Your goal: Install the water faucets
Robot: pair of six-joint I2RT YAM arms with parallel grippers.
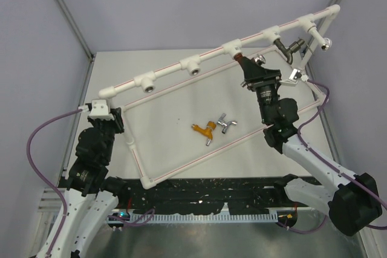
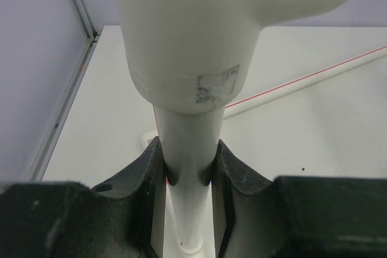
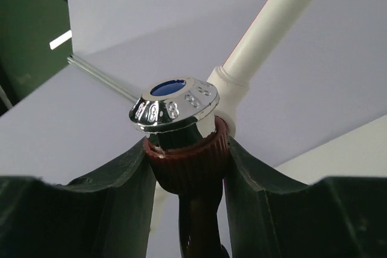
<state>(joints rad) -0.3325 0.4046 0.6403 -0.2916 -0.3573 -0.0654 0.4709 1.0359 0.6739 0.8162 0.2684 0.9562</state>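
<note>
My right gripper (image 1: 249,69) is shut on the red-brown faucet (image 3: 187,161), its red-brown end (image 3: 174,106) up against a T-socket (image 1: 232,47) of the white pipe frame (image 1: 181,64). The dark grey faucet (image 1: 285,46) sits in a socket further right. The orange faucet (image 1: 204,129) and the silver faucet (image 1: 225,123) lie on the table inside the frame. My left gripper (image 1: 104,113) is shut on the frame's left upright pipe (image 2: 188,149), under its elbow joint (image 2: 193,34).
The frame's lower pipes (image 1: 199,156) run across the table. Two open sockets (image 1: 147,83) face forward on the top rail. A silver fitting (image 1: 326,43) hangs at the rail's right end. Cable tracks (image 1: 199,206) line the near edge.
</note>
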